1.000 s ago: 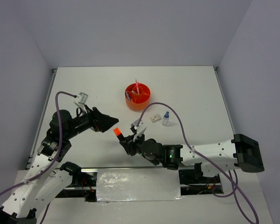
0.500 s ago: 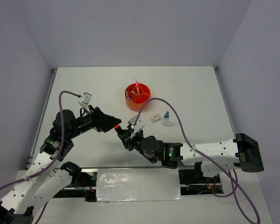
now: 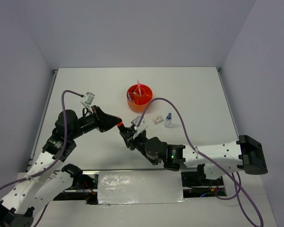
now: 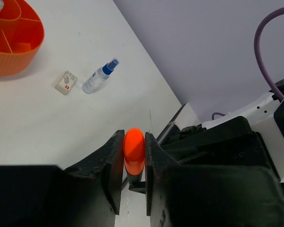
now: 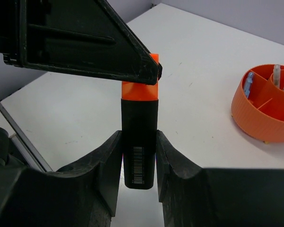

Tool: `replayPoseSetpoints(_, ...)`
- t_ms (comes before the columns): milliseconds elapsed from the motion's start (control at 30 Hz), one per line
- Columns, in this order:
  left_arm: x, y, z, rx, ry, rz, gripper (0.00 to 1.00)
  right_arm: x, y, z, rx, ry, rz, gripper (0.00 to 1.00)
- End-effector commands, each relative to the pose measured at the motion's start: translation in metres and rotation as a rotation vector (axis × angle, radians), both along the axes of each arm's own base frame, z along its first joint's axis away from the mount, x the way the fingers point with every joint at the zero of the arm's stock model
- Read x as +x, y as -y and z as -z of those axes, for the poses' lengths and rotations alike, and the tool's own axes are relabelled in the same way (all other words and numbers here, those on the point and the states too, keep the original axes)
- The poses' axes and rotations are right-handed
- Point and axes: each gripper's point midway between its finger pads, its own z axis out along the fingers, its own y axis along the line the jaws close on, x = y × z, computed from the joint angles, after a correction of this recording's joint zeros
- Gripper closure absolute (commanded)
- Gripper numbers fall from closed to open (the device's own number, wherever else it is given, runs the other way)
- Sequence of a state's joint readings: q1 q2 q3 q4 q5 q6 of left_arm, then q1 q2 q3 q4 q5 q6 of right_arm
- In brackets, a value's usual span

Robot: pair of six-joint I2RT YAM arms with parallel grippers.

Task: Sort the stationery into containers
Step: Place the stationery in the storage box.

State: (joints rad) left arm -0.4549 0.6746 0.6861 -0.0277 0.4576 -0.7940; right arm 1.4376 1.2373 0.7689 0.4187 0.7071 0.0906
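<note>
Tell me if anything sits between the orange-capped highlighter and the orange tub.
Nothing visible does. The highlighter, gripped by the left gripper and right gripper, has an open path toward the tub. The eraser and spray bottle lie right of that line. Only the right arm's purple cable arches near the tub.

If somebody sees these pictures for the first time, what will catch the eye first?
One highlighter is held from both ends above the middle of the table: the right tool grips its black body, the left tool pinches its orange cap. Farther back stands a bright orange tub, with a small bottle and an eraser on the table near it.
</note>
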Motion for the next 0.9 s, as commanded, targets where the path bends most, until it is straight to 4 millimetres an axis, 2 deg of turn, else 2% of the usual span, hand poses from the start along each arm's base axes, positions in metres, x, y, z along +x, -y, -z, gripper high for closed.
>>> replayPoseSetpoints(0,-0.006,0.009,-0.020,-0.041,0.060,0.069,0.74,0.002,-0.006,-0.033,0.099,0.032,0.008,1.00)
replayPoseSetpoints(33,-0.006,0.011,-0.020,-0.036,0.058,0.078,0.80,0.001,-0.008,-0.033,0.101,0.034,-0.002,1.00)
replayPoseSetpoints(67,-0.004,0.013,-0.017,-0.028,0.049,0.083,0.97,0.001,-0.008,-0.033,0.101,0.034,-0.006,1.00)
replayPoseSetpoints(100,-0.002,0.013,-0.016,-0.023,0.045,0.077,1.00,0.003,-0.008,-0.033,0.101,0.034,-0.004,0.98)
replayPoseSetpoints(133,0.000,0.013,-0.014,-0.017,0.043,0.073,1.00,0.002,-0.009,-0.032,0.101,0.033,-0.013,0.89)
replayPoseSetpoints(167,0.004,0.013,-0.013,-0.008,0.055,0.066,1.00,0.001,-0.007,-0.034,0.117,0.031,-0.013,0.68)
replayPoseSetpoints(200,0.012,0.010,-0.013,0.006,0.065,0.021,1.00,0.002,-0.001,-0.024,0.110,0.028,-0.004,0.01)
replayPoseSetpoints(233,0.018,0.006,-0.014,0.021,0.082,-0.011,1.00,0.003,0.005,-0.021,0.116,0.026,0.010,0.00)
replayPoseSetpoints(267,0.026,0.003,-0.015,0.059,0.127,-0.043,1.00,0.001,0.014,-0.031,0.167,0.032,0.001,0.00)
replayPoseSetpoints(300,0.033,-0.002,-0.017,0.076,0.156,-0.085,1.00,0.000,0.021,-0.028,0.171,0.032,-0.013,0.00)
replayPoseSetpoints(333,0.048,-0.011,-0.018,0.102,0.179,-0.171,1.00,0.002,0.031,-0.014,0.152,0.019,-0.006,0.00)
replayPoseSetpoints(367,0.057,-0.016,-0.017,0.142,0.225,-0.204,1.00,0.002,0.046,-0.024,0.195,0.012,0.001,0.00)
replayPoseSetpoints(433,0.075,-0.021,-0.033,0.150,0.327,-0.277,1.00,0.006,0.068,-0.017,0.198,0.006,0.025,0.00)
replayPoseSetpoints(467,0.089,-0.022,-0.030,0.189,0.359,-0.300,1.00,0.005,0.086,-0.025,0.227,0.003,0.040,0.00)
replayPoseSetpoints(500,0.101,-0.026,-0.043,0.179,0.410,-0.343,1.00,0.005,0.096,-0.024,0.227,0.002,0.050,0.00)
replayPoseSetpoints(533,0.113,-0.029,-0.047,0.188,0.427,-0.375,1.00,0.006,0.105,-0.026,0.236,0.003,0.062,0.00)
replayPoseSetpoints(567,0.134,-0.029,-0.045,0.220,0.436,-0.402,1.00,0.006,0.121,-0.030,0.255,-0.004,0.091,0.00)
replayPoseSetpoints(600,0.147,-0.034,-0.061,0.200,0.499,-0.430,1.00,0.005,0.129,-0.030,0.260,-0.010,0.100,0.00)
replayPoseSetpoints(633,0.167,-0.029,-0.059,0.233,0.522,-0.425,1.00,0.003,0.140,-0.033,0.277,-0.017,0.102,0.00)
replayPoseSetpoints(700,0.191,-0.031,-0.062,0.252,0.562,-0.446,1.00,-0.001,0.148,-0.032,0.289,-0.029,0.094,0.00)
replayPoseSetpoints(733,0.212,-0.027,-0.062,0.266,0.586,-0.454,1.00,-0.003,0.154,-0.033,0.304,-0.038,0.087,0.00)
replayPoseSetpoints(867,0.263,-0.021,-0.055,0.268,0.612,-0.437,1.00,-0.013,0.157,-0.030,0.328,-0.064,0.033,0.00)
